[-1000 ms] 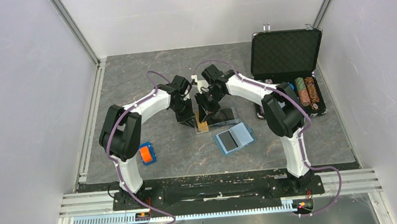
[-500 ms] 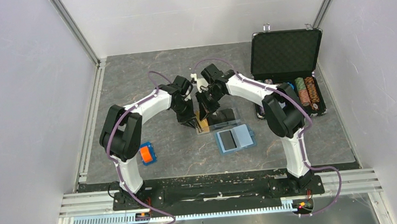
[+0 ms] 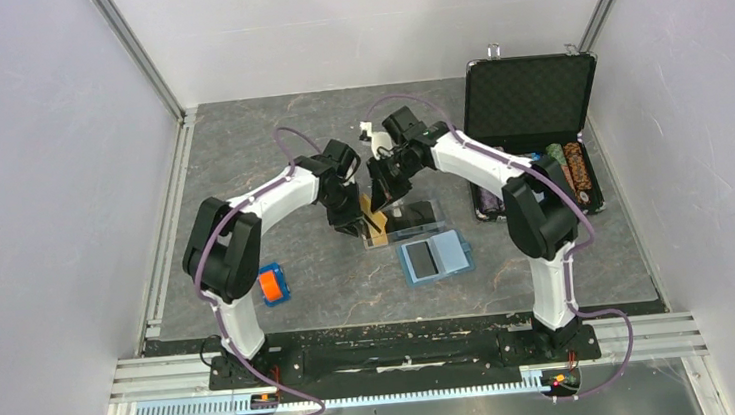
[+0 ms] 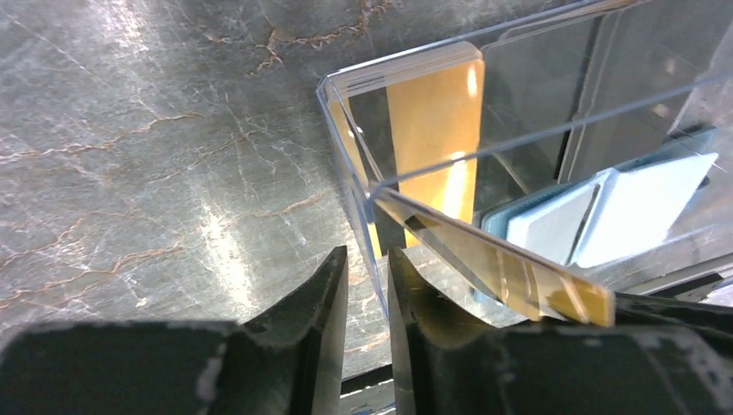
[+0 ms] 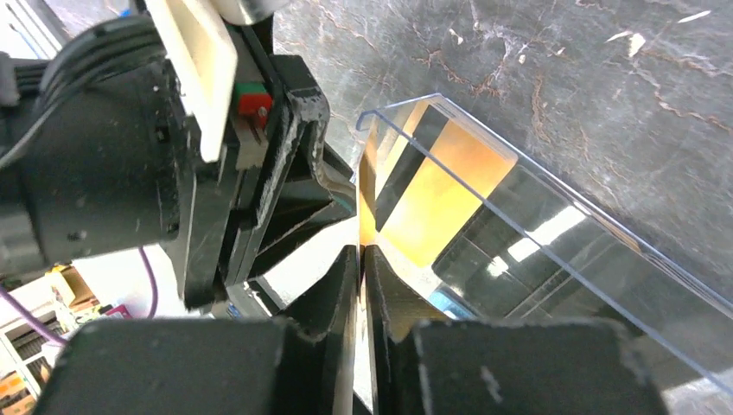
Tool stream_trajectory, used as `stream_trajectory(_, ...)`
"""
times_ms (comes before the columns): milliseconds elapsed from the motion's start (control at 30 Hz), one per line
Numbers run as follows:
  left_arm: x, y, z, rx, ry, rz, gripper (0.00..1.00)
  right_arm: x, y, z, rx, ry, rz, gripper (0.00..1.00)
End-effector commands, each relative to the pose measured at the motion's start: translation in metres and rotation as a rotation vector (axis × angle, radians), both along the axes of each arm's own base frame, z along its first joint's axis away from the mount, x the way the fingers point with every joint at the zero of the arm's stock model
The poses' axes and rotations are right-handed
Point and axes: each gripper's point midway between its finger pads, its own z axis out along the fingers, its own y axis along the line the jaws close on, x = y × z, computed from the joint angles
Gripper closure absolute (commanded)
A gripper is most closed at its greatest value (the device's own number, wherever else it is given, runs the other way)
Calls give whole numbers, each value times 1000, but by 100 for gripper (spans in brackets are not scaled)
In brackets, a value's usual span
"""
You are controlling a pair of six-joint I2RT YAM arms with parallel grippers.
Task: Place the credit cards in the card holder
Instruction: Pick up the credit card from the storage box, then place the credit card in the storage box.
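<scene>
Right claw (image 5: 360,255) pinched tight on one orange credit card (image 4: 506,270) tilted above the clear tray (image 3: 431,228), left claw (image 4: 367,259) narrow astride the tray's wall, its grip impossible to tell, more credit cards (image 4: 432,121) lying flat inside the tray, open card holder (image 3: 435,258) just beside the tray on the table (image 3: 270,166)

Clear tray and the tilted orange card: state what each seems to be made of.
Clear tray: likely rigid clear plastic, glossy; the cards show through its walls and its edges catch bright highlights. Tilted orange card: probably thin plastic with a shiny gold-orange finish; it reflects the light and carries a dark stripe.
</scene>
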Motion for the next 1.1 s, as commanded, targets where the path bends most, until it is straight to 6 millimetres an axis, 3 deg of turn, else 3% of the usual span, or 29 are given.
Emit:
stream_trajectory(0, 26, -2, 55, -31, -209, -36, 66, 8, -4, 51, 149, -61, -30, 93)
stream_trajectory(100, 33, -9, 76, -94, -283, -34, 59, 9, -15, 56, 194, -45, -65, 100)
stream_trajectory(300, 35, -32, 107, -296, -369, -39, 52, 2, -35, 55, 242, -6, -98, 100)
stream_trajectory(533, 30, -42, 101, -368, -343, -48, 49, -10, -47, 31, 208, 10, -80, 100)
stream_trajectory(833, 26, -41, 77, -332, -270, -36, 50, -22, -50, -7, 175, -35, -23, 100)
stream_trajectory(1067, 27, -38, 74, -318, -266, -26, 51, -17, -41, -7, 219, -31, -34, 100)
